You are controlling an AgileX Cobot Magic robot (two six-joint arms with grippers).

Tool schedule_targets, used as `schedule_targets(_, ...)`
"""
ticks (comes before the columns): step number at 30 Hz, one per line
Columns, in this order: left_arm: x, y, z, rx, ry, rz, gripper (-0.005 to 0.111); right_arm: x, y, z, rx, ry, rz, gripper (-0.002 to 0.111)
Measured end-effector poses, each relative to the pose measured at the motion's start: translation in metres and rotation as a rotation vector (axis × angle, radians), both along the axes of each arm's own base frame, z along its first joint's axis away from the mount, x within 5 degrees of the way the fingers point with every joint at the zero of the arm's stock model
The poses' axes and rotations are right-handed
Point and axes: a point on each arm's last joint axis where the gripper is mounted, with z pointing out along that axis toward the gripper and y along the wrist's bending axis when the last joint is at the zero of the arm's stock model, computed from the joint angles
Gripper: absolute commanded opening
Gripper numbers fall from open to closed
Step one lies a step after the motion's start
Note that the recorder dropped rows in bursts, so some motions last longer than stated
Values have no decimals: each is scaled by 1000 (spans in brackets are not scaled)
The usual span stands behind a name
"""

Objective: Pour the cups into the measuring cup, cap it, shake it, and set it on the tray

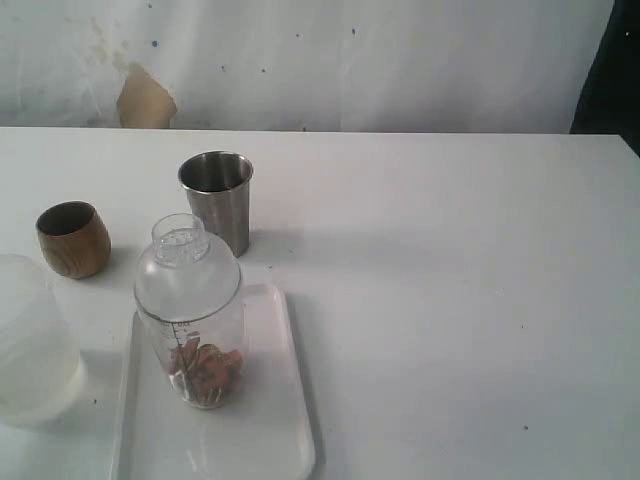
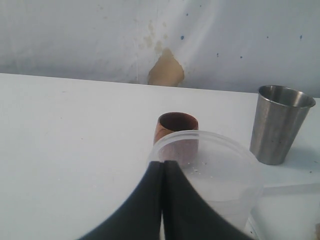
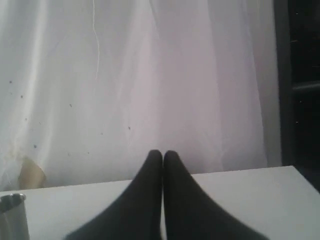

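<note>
The clear measuring cup stands upright on the white tray, with its domed cap on and brown pieces in its bottom. Behind it stands the steel tumbler, and to the left the wooden cup, both upright on the table. My left gripper is shut and empty, pointing at the rim of a frosted container. My right gripper is also shut and empty, well above the table. Neither arm shows in the exterior view.
A frosted translucent plastic container sits at the left edge, beside the tray. A white wall with a tan patch backs the white table. A dark edge stands at far right.
</note>
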Motion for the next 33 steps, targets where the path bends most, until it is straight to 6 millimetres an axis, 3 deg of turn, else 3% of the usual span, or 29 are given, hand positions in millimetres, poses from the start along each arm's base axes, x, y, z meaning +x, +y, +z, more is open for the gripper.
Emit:
schedule_targets(4, 0, 0, 0, 0, 0, 0, 0, 0, -1, -13, -90, 90, -24, 0)
schedule_targets(13, 0, 0, 0, 0, 0, 0, 0, 13, 0, -65, -146, 184, -18, 0)
schedule_targets(22, 0, 0, 0, 0, 0, 0, 0, 13, 0, -71, -222, 226, -8, 0)
schedule_targets(33, 0, 0, 0, 0, 0, 0, 0, 11, 1, -87, -216, 410, 31, 0)
